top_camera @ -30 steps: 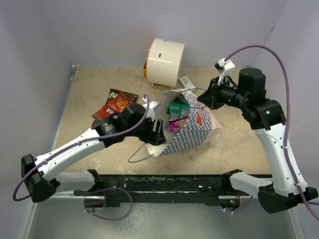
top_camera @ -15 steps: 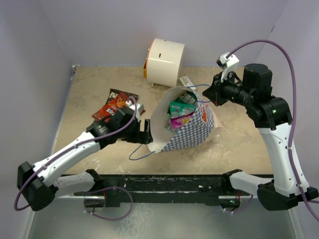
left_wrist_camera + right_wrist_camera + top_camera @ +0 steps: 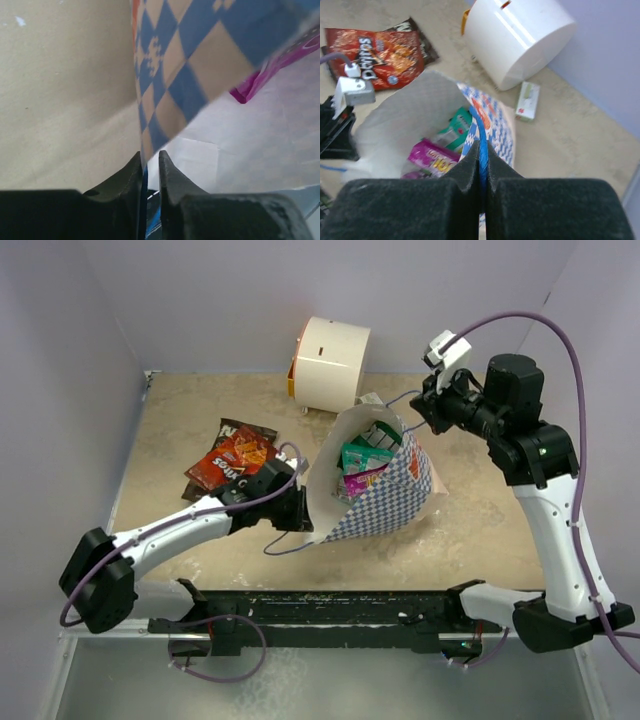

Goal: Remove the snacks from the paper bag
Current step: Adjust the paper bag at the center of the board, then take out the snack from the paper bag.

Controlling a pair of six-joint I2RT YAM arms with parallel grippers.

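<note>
**A:** Bag, position?

**B:** Large white paper bag with blue checked pattern (image 3: 385, 502) sits mid-counter (image 3: 180, 410). It leans, mouth open and turned up toward the overhead view. White inner wall is exposed on the left side.

**A:** Left gripper?

**B:** Left gripper (image 3: 149, 156) is low at the bag's near-left rim. Its fingers are drawn together with the paper edge between them but not yet pinched. In the wrist view the checked wall rises straight out of the narrow gap.

**A:** Right gripper?

**B:** Right gripper (image 3: 481, 147) is above the far-right rim, clamped tight on the blue string handle (image 3: 481, 125). The string runs taut from the fingers down to the paper bag.

**A:** Snacks?

**B:** Two clear ones are inside: a teal glossy packet (image 3: 358, 454) near the top, and a magenta-purple glossy packet (image 3: 362, 480) just beneath it, touching. More lies under them, too crowded to identify. Outside, left of the bag and apart from it, a red chips bag (image 3: 236, 454) lies flat on the counter. A dark brown packet (image 3: 415, 32) shows from under its edges.

**A:** Other items?

**B:** A white cylindrical appliance (image 3: 330, 360) lies on its side against the back wall. A small green-and-white box (image 3: 526, 101) lies flat on the counter between that cylinder and the bag, near both.
</note>
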